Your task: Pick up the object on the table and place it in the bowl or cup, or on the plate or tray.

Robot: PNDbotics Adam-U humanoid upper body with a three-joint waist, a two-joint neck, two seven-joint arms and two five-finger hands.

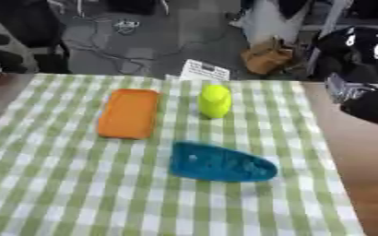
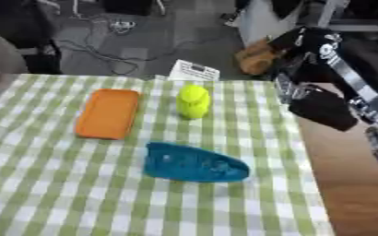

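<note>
The yellow object [image 1: 214, 101] is standing on the counter [image 1: 79, 193] beside the orange tray [image 1: 128, 113], behind a blue object [image 1: 219, 163]. The right hand [image 2: 321, 109] is hovering well apart at the right edge; whether its fingers are wide or curled cannot be told.

The right arm [image 2: 337, 55] is a mostly black limb with a glossy shell and white markings printed along its upper section, too blurred to read. A silver strip runs down the forearm, and lower still sits a silver, ridged joint [image 2: 374, 105]. The right hand [image 2: 321, 108] is a matte black, rounded mass; its fingers cannot be made out. In the left eye view the same arm shows black with white marks.
</note>
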